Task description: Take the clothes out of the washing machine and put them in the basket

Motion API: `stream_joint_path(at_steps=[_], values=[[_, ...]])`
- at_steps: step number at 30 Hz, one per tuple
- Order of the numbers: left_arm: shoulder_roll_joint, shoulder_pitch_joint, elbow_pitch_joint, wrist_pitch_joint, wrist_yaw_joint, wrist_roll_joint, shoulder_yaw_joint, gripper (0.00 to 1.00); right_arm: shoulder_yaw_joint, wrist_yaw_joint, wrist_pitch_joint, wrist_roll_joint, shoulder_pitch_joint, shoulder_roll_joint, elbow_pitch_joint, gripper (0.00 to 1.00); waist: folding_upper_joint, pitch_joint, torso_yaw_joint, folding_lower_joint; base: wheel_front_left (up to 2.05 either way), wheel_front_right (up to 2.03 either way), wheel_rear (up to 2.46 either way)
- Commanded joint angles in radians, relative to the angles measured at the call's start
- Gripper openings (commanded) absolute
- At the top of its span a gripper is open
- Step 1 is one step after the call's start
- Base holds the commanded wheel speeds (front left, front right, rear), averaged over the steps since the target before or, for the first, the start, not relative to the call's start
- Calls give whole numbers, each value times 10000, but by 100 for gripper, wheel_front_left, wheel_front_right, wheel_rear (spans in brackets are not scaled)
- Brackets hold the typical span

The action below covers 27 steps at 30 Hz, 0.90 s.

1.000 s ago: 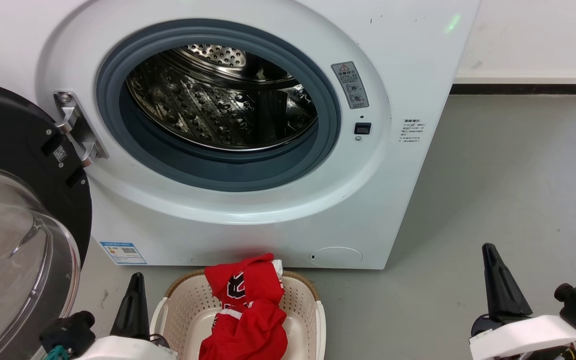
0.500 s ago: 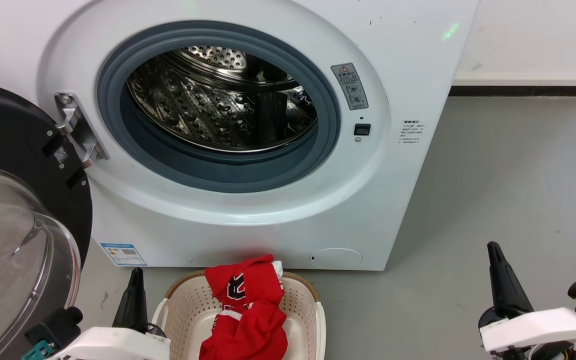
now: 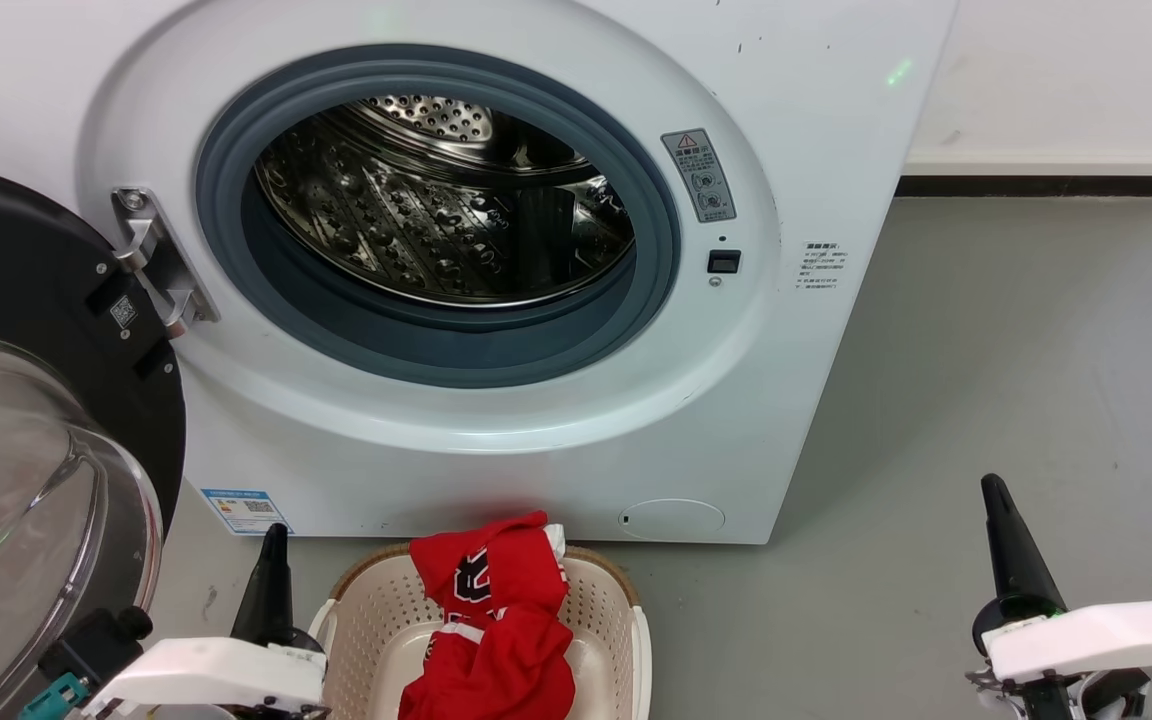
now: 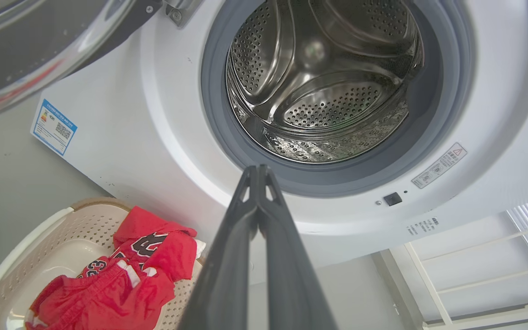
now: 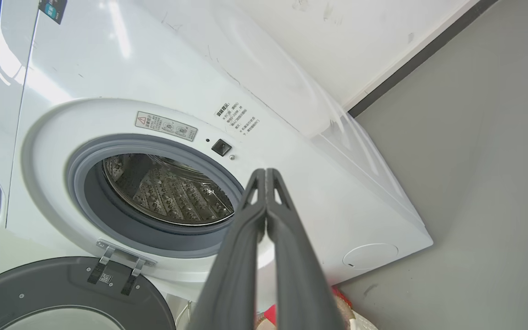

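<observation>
Now, clothes (image 3: 501,620) piled in basket (image 3: 601,600), washing machine (image 3: 496,470) door (image 3: 16,400) open, both jaws clenched together.

grey floor (image 3: 986,350), white wall (image 3: 1066,70)

The number 23 shows on the red clothes (image 4: 108,298), while the washing machine (image 3: 496,470) carries a grey label (image 3: 699,175) with a warning triangle and a blue-edged QR-code sticker (image 3: 247,510), finer print unreadable.
</observation>
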Motion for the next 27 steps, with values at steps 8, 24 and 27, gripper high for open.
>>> stream_joint_path(at_steps=[8, 24, 27], values=[[4, -358, 35, 268, -99, -1159, 102, 0, -93, 0, 259, 1199, -334, -88, 62, 0, -1, -29, -3, 0, 0, 0, 0], [-5, -594, 235, 697, -175, -2955, 182, 0, -244, 0, 703, 2999, -513, -86, 284, 0, -1, -86, -9, 0, 0, 0, 0], [-6, -633, 267, 771, -182, -3260, 194, 0, -273, 0, 773, 3311, -542, -83, 326, 0, -1, -97, -10, 0, 0, 0, 0]])
